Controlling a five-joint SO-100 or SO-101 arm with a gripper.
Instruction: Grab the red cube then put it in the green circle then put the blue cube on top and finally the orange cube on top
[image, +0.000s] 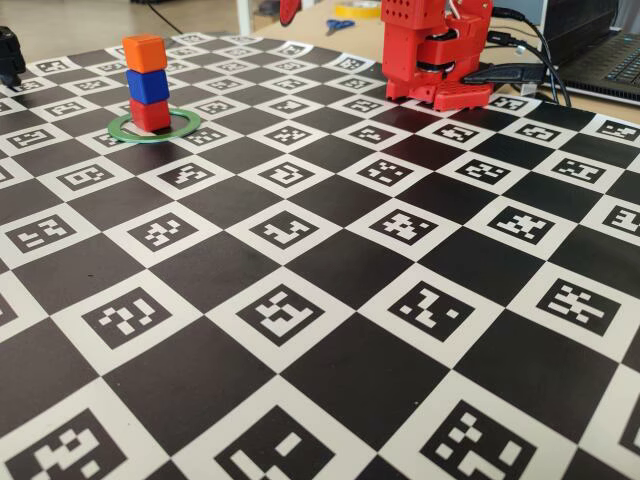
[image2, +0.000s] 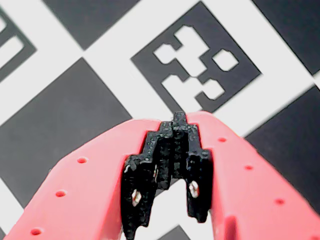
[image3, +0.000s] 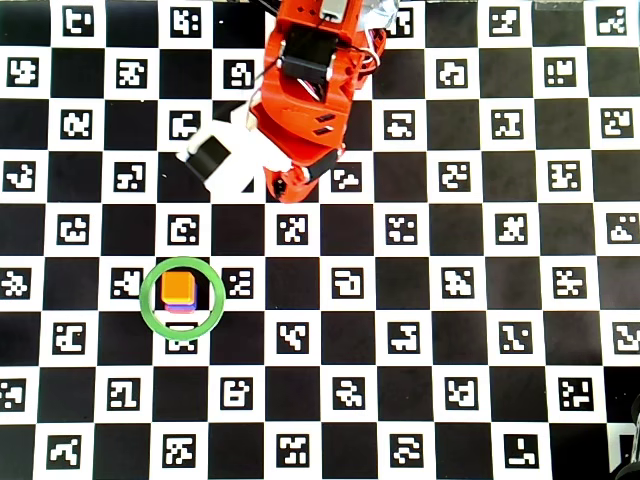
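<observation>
The red cube (image: 150, 114) sits inside the green circle (image: 152, 137) at the far left of the fixed view. The blue cube (image: 148, 86) rests on it and the orange cube (image: 144, 52) is on top, slightly offset. From overhead the orange cube (image3: 179, 287) tops the stack inside the green circle (image3: 146, 296); the red cube is hidden beneath. My gripper (image2: 180, 120) is shut and empty, its black pads meshed, over a marker square. The arm is folded at its base, with the gripper (image3: 285, 185) well away from the stack and the gripper (image: 460, 95) high above the board.
The checkered marker board (image: 330, 300) covers the table. A laptop (image: 610, 60) and cables (image: 520, 72) lie behind the arm at the right. Scissors (image: 338, 25) and a yellow tape roll (image: 357, 8) lie at the back. A black object (image: 8, 55) stands at the left edge.
</observation>
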